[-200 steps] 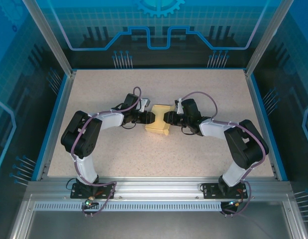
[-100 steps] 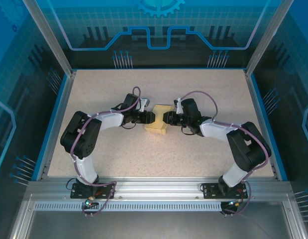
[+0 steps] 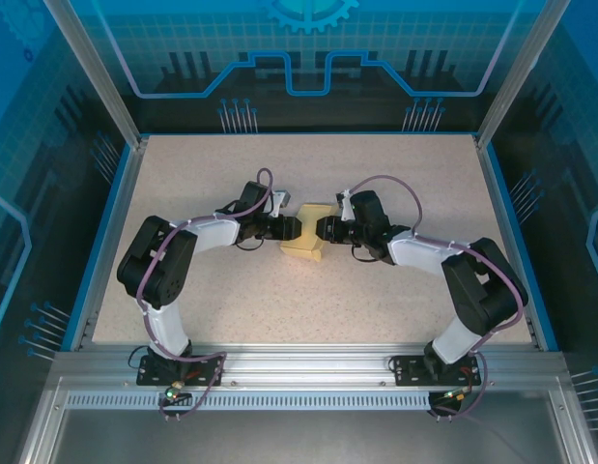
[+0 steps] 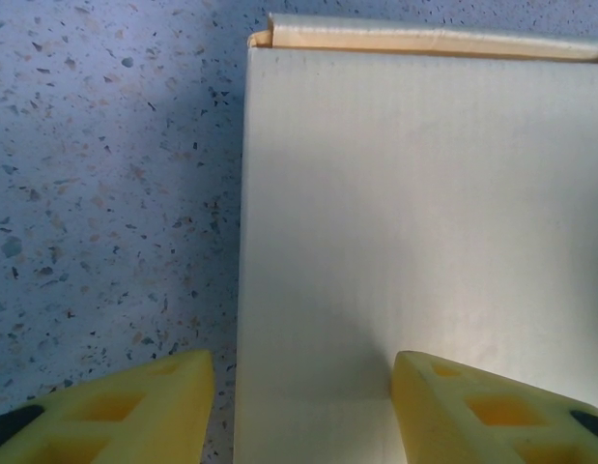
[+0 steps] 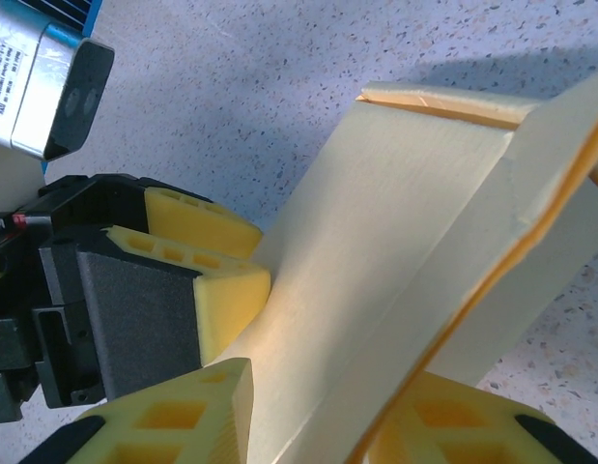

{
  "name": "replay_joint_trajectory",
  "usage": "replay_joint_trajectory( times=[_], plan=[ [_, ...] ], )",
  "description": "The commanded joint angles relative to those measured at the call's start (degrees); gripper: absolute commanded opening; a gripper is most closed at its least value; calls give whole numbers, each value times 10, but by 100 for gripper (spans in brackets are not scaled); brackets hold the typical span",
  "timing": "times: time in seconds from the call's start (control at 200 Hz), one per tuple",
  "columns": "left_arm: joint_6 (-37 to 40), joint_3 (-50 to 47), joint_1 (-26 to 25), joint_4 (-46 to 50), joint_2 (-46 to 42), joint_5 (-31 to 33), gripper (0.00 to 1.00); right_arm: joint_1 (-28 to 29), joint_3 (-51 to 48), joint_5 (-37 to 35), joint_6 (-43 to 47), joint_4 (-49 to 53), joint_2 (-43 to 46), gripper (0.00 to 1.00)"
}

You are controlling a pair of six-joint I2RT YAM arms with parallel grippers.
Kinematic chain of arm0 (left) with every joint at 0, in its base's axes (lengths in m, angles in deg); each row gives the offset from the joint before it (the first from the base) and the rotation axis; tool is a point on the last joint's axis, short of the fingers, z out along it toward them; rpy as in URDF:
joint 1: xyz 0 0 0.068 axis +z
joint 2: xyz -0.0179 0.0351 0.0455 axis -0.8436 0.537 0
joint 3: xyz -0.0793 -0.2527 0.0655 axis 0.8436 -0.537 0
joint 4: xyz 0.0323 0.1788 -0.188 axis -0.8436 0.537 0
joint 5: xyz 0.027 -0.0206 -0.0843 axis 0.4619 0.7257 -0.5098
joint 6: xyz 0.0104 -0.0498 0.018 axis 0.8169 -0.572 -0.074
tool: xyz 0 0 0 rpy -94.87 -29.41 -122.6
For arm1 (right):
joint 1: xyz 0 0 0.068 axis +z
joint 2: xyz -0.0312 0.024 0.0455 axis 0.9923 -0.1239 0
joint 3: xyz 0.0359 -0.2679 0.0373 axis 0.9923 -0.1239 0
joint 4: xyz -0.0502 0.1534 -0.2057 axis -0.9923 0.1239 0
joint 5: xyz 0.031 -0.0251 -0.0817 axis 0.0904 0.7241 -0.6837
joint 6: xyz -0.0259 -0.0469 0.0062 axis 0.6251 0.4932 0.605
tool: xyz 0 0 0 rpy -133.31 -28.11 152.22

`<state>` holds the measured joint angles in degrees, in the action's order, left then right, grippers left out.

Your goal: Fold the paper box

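Observation:
The paper box (image 3: 307, 235), pale yellow and partly folded, sits at the table's middle between both grippers. My left gripper (image 3: 291, 228) meets it from the left. In the left wrist view its jaws (image 4: 303, 391) are open astride the box's flat panel (image 4: 414, 193): one finger (image 4: 125, 406) hangs over the table with a gap to the panel's edge, the other (image 4: 482, 406) over the panel. My right gripper (image 3: 324, 229) comes from the right. Its fingers (image 5: 173, 416) are part open around the box's raised walls (image 5: 405, 213), with the left gripper's fingertips (image 5: 226, 295) touching the far side.
The speckled tabletop (image 3: 308, 300) is bordered by a blue rim (image 3: 103, 232) and a metal frame with transparent walls. Both arm bases stand at the near edge (image 3: 299, 362). A grey camera block (image 5: 47, 87) on the left wrist is close to the box.
The left gripper's jaws have spread wider. The box and the right gripper have shifted slightly to the left.

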<state>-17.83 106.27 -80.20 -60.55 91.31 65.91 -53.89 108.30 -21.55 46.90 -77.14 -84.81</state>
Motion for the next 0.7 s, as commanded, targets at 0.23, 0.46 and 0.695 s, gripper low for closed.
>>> replay_joint_trajectory(
  times=[0.23, 0.46, 0.695],
  plan=[
    [9, 3, -13, 49, 2, -12, 56, 23, 37, 25, 13, -14, 23, 35],
    [11, 11, -12, 52, 8, -16, 56, 25, 41, 23, 13, -12, 24, 35],
    [10, 17, -12, 53, 15, -22, 56, 28, 48, 19, 16, 2, 13, 35]
  ],
)
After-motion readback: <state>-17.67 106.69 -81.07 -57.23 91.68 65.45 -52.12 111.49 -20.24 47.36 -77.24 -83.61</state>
